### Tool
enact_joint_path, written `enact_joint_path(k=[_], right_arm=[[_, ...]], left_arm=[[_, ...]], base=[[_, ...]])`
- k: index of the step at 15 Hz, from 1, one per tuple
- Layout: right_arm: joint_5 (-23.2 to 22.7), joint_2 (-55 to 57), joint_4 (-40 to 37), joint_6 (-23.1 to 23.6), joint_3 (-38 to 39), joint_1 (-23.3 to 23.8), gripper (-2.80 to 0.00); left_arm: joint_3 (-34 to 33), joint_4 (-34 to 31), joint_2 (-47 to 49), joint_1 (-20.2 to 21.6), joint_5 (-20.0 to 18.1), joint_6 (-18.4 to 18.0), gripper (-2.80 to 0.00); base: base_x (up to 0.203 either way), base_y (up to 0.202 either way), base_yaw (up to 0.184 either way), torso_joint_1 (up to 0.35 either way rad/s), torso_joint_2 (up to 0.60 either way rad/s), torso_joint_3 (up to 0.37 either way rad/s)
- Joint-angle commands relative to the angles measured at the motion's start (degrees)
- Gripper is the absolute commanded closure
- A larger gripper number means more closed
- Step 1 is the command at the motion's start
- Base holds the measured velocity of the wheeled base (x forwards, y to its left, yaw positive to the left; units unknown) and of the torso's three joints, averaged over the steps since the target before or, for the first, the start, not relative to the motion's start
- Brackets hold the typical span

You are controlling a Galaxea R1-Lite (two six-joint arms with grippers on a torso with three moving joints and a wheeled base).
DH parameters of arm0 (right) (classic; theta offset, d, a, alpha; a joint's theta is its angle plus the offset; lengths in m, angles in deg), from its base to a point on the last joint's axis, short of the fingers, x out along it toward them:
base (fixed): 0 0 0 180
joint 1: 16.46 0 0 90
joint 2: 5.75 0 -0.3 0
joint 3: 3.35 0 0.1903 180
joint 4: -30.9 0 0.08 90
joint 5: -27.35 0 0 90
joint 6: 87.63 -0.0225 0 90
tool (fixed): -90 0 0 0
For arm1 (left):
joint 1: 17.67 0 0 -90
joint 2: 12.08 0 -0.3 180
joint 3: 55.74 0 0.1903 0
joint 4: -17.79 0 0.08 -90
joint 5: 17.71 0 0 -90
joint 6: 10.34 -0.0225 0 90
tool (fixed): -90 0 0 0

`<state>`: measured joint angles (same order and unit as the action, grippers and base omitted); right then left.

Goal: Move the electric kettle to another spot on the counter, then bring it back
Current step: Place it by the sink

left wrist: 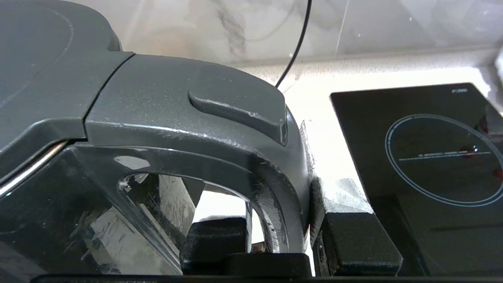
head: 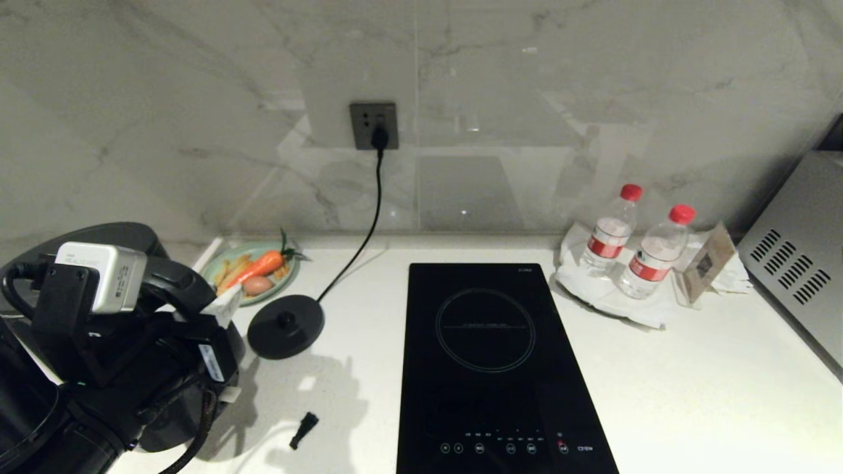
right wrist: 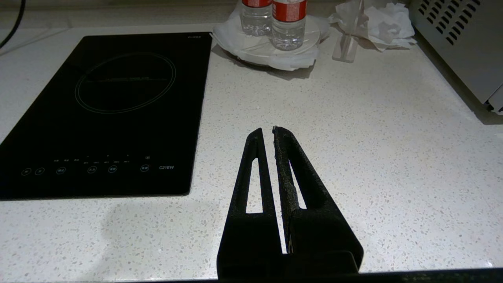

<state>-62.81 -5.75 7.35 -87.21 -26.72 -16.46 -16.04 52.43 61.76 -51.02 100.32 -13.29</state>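
L fingers (left wrist: 346, 239) clamped tight; R fingers (right wrist: 269, 135) together, idle.

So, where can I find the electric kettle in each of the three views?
Head view: electric kettle far lower left, mostly behind the left arm.
Left wrist view: fills the left and middle, handle nearest.
Right wrist view: not in it.
Shared landmark: the black cooktop, in all three.

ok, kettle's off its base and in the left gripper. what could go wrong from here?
1. The left gripper pinches only the kettle by its handle; the body hangs to one side, so it may swing or slip.
2. The power base and its cord lie close by; a low pass could snag them.
3. A small black part lies loose on the counter; setting down on it would tip the kettle.
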Motion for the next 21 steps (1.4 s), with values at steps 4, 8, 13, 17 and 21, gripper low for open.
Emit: enact_joint_path(k=[4,8,13,17,21], right_arm=[[0.0,0.0,0.0,0.0,0.0,0.0,0.00],[0.0,0.0,0.0,0.0,0.0,0.0,0.00],[0.0,0.0,0.0,0.0,0.0,0.0,0.00],[0.0,0.0,0.0,0.0,0.0,0.0,0.00],[0.0,0.0,0.0,0.0,0.0,0.0,0.00]], left_arm=[[-0.8,0.3,0.8,0.0,0.1,0.0,0.00],[-1.1,0.3,0.7,0.0,0.2,0.2,0.00],[-3.4,0.4,-0.1,-0.3,0.0,0.4,0.00],[-6.4,0.6,-0.2,-0.3,0.0,2.9,0.00],[-6.6,0.7,-0.6,-0.2,0.0,3.4,0.00]], base=[[0.000,0.000,0.000,0.003,0.00,0.202],[0.000,0.000,0.000,0.002,0.00,0.201],[0.000,0.000,0.000,0.004,0.00,0.144],[0.000,0.000,0.000,0.002,0.00,0.008],[0.000,0.000,0.000,0.000,0.00,0.000]])
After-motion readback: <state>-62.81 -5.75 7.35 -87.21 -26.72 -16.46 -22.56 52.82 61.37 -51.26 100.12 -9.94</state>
